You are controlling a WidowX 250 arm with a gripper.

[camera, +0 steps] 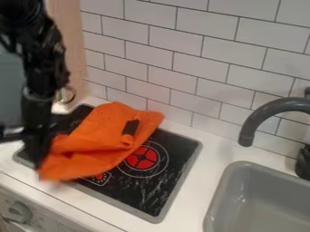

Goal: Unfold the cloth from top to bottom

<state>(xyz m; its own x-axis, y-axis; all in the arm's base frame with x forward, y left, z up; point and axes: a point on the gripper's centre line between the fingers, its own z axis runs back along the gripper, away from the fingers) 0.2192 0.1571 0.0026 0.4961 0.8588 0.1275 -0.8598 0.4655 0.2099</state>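
Cloth point(106, 140), bright orange, sprawled rumpled over the black stovetop point(142, 190), lower-left corner right at the end effector point(39, 155), blurred there, can't tell whether clenched or released

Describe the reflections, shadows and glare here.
Camera view: faint orange glow on the tiles behind the cloth; pale streaks on the black stovetop, glare or pattern, cannot tell which; arm so dark its parts merge.

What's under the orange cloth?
Black stovetop under the orange cloth; a red burner peeks out at its edge. Whatever else the cloth covers can't be seen.
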